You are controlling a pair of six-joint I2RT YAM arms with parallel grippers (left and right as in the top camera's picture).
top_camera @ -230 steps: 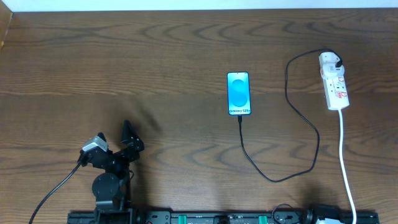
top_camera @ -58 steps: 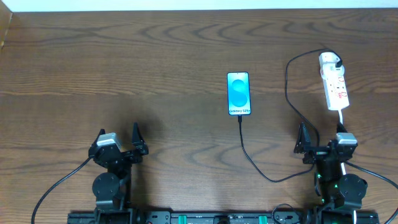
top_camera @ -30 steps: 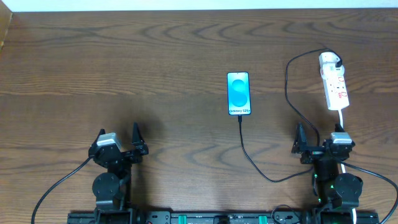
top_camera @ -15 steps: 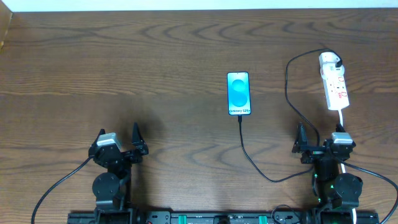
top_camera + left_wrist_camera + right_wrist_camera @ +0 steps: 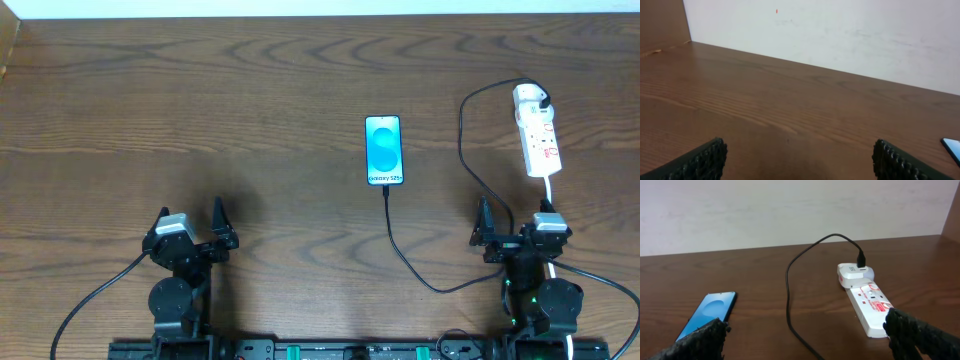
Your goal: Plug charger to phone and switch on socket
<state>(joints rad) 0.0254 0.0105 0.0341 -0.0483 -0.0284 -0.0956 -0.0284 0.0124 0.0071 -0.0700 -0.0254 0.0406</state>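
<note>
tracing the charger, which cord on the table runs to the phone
The thin black cable: it loops from the phone's near end round to the adapter on the socket. The thicker white cord only leaves the socket's near end.

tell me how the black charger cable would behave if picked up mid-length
Likely floppy: the charger lies in loose curves, so it would probably sag either side of a grasp. It looks thin and light, but its ends seem attached at the phone and the socket, so a lift may drag the phone.
</note>
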